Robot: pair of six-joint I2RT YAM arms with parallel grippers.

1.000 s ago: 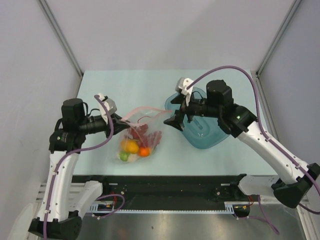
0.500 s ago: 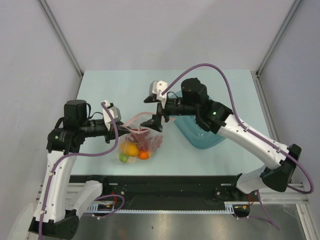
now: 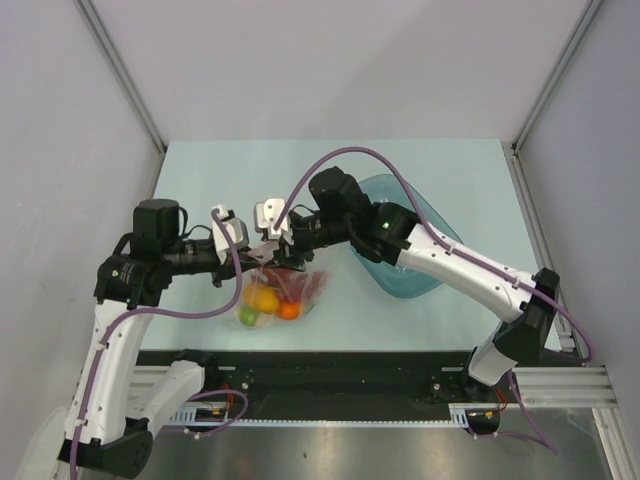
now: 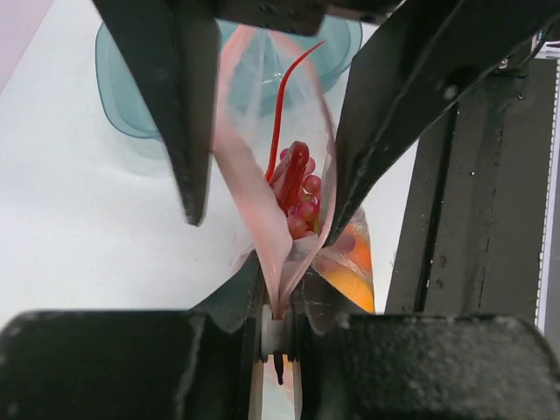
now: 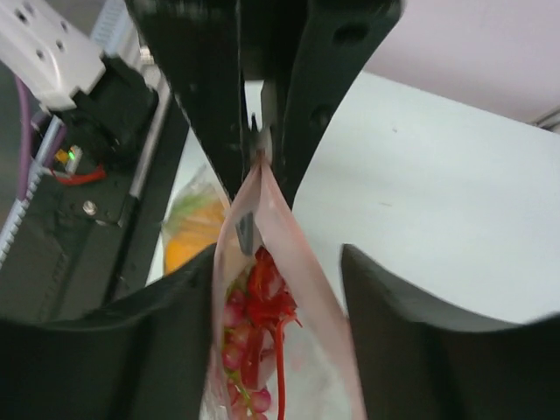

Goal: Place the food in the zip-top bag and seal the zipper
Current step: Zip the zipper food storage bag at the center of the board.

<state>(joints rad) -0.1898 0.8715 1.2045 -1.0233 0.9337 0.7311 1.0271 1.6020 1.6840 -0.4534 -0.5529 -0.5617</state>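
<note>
The zip-top bag [image 3: 305,285] hangs over the table's near middle with its mouth up. Inside are a red lobster [image 4: 293,171], a dark red clump [image 4: 304,213], an orange fruit [image 3: 288,310], a yellow one [image 3: 262,297] and a green piece [image 3: 247,315]. My left gripper [image 3: 248,258] is shut on the bag's end at the white slider [image 4: 276,332] of the zipper [image 4: 238,175]. My right gripper [image 3: 278,250] is open, one finger on each side of the narrow open mouth [image 5: 278,262], close to the left gripper's fingers [image 5: 219,96].
A translucent blue bowl [image 3: 420,270] stands right of the bag, under the right forearm. It also shows in the left wrist view [image 4: 131,96]. The table's black front rail [image 3: 350,370] runs just near the bag. Grey walls close in the sides.
My right gripper has swung left from above the blue bowl along the bag's mouth, up to the left gripper. The mouth has narrowed. The left gripper has kept its hold.
</note>
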